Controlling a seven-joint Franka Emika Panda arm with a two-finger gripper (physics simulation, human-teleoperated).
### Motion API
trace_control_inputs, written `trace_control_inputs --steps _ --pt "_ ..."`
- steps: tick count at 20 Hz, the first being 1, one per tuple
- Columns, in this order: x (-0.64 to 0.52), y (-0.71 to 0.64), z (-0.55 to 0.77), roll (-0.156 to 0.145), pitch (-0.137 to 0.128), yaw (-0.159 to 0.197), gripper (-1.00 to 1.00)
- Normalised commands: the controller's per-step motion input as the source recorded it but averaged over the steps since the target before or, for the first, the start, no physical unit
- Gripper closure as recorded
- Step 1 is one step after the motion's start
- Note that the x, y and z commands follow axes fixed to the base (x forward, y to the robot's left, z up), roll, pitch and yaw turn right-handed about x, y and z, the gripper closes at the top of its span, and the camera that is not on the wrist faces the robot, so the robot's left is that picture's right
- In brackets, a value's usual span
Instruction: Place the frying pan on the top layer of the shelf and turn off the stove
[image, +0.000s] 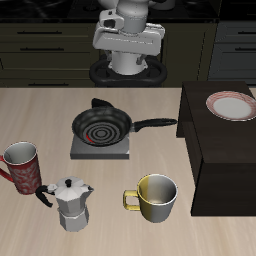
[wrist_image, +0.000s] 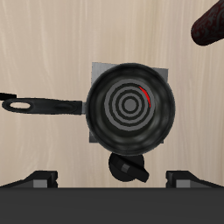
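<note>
Nearest the front edge: one yellow-green mug (image: 157, 197) with its handle pointing sideways, and one silver moka pot (image: 69, 203) just beside it, both upright on the pale wooden surface (image: 40, 110). One red patterned mug (image: 21, 168) stands a little farther back, near the moka pot, apart from it.

Mid-surface: one stove (image: 101, 146), a flat grey square plate. One frying pan (image: 102, 125) sits on top of it, black, round, covering most of the plate. Its long straight handle (image: 156, 124) reaches toward the shelf (image: 225, 165) and stops short of it. Concentric rings show inside the pan; in the wrist view a short red arc appears among them. One small black knob (wrist_image: 128, 167) sits at the stove's edge, seen in both views.

One shelf, a dark box-like cabinet with a flat top, stands beside the stove. One pink-rimmed white plate (image: 230, 105) lies on that top.

One gripper (image: 126, 52), held high at the back above the surface, well apart from the pan, holding nothing. Two fingertips (wrist_image: 39, 178) show in the wrist view, set wide.
</note>
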Motion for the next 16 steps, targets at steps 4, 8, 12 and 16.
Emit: trace_control_inputs --steps 4,8,12,16 --pt "0.06 0.1 -0.02 0.015 -0.006 -0.095 -1.0" --pt "0.07 0.11 -0.02 0.011 -0.008 -0.129 -1.0" --pt "0.1 0.05 0.06 0.006 -0.021 -0.189 -1.0" --pt "0.13 0.1 -0.06 -0.015 -0.026 -0.209 -1.0"
